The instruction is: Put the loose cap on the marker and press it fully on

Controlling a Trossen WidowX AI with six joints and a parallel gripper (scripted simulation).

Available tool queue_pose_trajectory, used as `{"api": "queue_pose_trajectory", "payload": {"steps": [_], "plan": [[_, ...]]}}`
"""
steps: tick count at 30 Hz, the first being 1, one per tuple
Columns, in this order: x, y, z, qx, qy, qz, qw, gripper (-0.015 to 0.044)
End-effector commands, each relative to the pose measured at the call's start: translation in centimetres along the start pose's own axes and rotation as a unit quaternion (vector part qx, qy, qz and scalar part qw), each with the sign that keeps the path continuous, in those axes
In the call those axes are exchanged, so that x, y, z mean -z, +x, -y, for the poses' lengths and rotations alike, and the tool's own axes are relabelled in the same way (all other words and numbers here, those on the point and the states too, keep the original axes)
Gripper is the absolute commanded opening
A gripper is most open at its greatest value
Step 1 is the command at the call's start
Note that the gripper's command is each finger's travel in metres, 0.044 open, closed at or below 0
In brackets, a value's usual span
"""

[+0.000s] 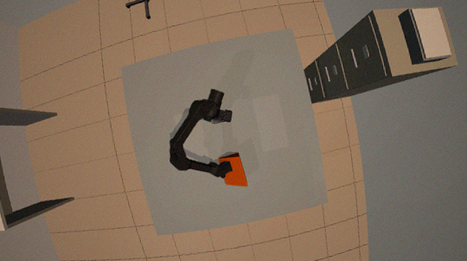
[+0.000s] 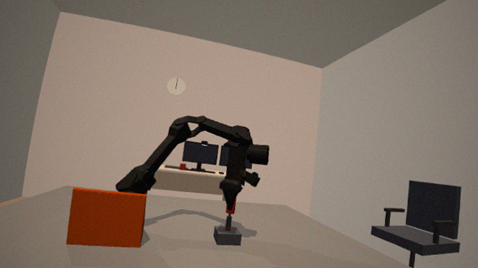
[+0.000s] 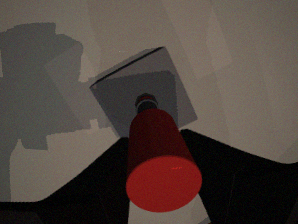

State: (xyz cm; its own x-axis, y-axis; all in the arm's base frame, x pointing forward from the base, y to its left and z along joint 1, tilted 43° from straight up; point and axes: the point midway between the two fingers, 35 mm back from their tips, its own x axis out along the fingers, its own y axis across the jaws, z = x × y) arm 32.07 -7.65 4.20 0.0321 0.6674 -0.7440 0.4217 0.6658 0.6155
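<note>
My gripper [image 2: 230,206] [image 3: 154,140] is shut on the red cap [image 2: 231,211] [image 3: 163,183], holding it upright with its closed end toward the wrist camera. The dark marker [image 2: 228,222] [image 3: 146,102] stands upright in the grey holder block [image 2: 227,236] [image 3: 185,102], with a red band low on it. The cap's lower end is right at the marker's tip, roughly in line with it. Most of the marker's body shows below the cap. Whether cap and tip touch cannot be told. In the top view the arm hides the cap and marker.
An orange box [image 1: 235,171] [image 2: 105,218] stands on the table [image 1: 291,177] [image 2: 180,262] beside the arm's base [image 1: 223,169] [image 2: 134,182], well away from the holder block. The desk, chair and drawer cabinet are off the table.
</note>
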Motion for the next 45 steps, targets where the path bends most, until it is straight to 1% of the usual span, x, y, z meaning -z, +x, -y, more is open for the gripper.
{"api": "queue_pose_trajectory", "payload": {"steps": [1, 21, 27, 43, 44, 45], "plan": [[0.0, 0.6, -0.1, -0.003, 0.002, 0.000, 1.000, 0.0000], [0.1, 3.8, -0.1, -0.004, 0.002, 0.000, 1.000, 0.0000], [0.1, 4.0, -0.1, -0.004, 0.002, 0.000, 1.000, 0.0000], [0.1, 3.9, -0.1, -0.001, 0.000, -0.001, 1.000, 0.0420], [0.1, 3.9, -0.1, -0.001, 0.000, -0.001, 1.000, 0.0440], [0.1, 3.7, -0.1, -0.001, 0.000, -0.001, 1.000, 0.0440]]}}
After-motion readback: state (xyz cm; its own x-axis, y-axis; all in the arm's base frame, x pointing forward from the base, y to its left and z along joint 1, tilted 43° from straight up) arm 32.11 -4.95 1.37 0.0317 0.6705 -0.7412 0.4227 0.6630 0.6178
